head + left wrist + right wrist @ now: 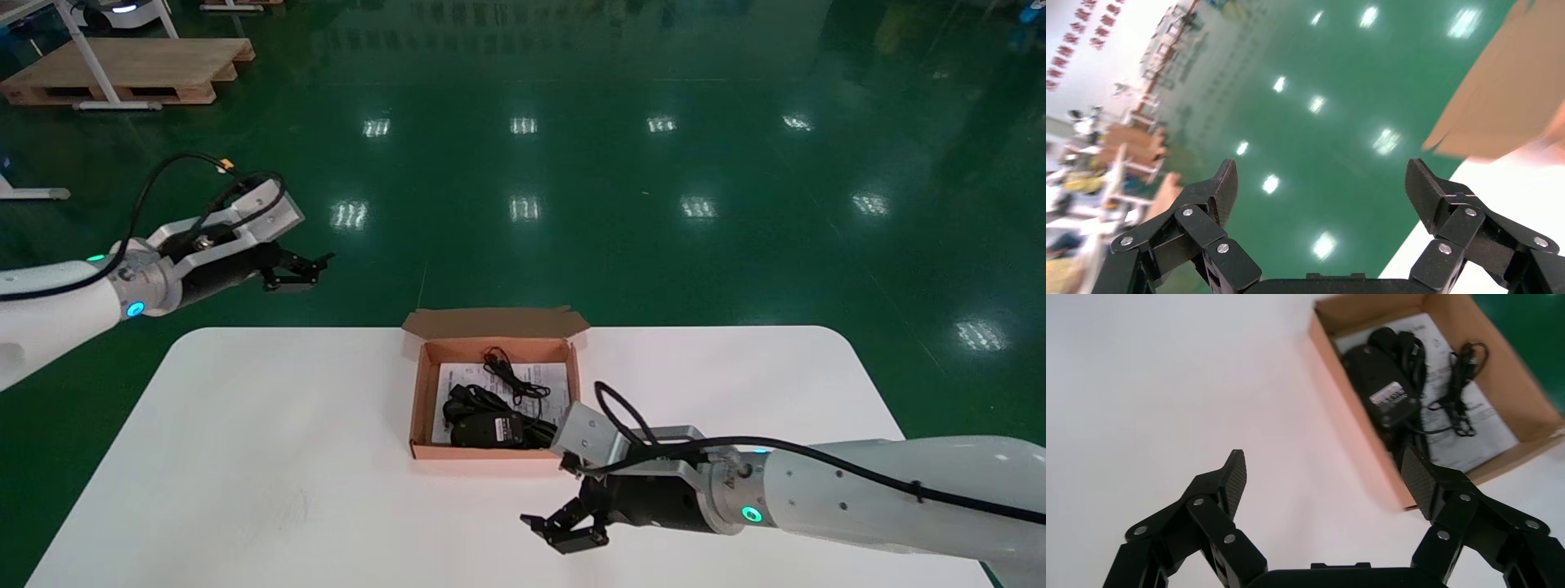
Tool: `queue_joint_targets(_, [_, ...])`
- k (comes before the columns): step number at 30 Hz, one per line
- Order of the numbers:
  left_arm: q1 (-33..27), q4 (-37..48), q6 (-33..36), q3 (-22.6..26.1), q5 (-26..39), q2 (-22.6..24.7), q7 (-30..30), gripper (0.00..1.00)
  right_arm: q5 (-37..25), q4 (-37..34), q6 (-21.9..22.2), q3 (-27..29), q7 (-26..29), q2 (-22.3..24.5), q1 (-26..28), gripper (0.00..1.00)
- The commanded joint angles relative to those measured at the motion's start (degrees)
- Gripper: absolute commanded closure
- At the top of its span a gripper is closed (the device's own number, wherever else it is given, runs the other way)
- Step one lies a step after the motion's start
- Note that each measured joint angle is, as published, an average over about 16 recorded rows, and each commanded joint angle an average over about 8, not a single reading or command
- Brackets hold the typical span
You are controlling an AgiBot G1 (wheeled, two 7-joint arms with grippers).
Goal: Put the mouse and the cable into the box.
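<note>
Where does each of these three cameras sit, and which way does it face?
Head view: on the robot's head, looking forward and down at the table and box; both arms show, left tool in the air off the table's far left corner, right tool beside the box.
Left wrist view: on the left wrist, facing green floor; its fingers frame the picture.
Right wrist view: on the right wrist, looking down at the table; its fingers show.
Shared: head and right wrist views both show the box holding mouse and cable.
</note>
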Motion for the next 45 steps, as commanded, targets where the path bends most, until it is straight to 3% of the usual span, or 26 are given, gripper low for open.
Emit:
queue_joint_targets(1, [1.11,-1.68,2.0,-0.73,-1.44,-0.93,-1.14,0.0,3.11,0.62,-1.67,1.55,-0.81,1.45,-0.89,0.0])
queue_joint_targets(32, [18.43,-27.86,33.42,-12.17,-24.05,-15.42,-18.94,0.0,50.51,10.1,-27.12,25.28,-13.25,23.54,-14.49,0.0])
queue_joint_targets(45, [25.4,-38.4,46.06,-16.78,-33.15,-21.25,-26.1,0.0,53.43,10.62,-28.68,26.66,-14.05,24.89,-15.28,0.0])
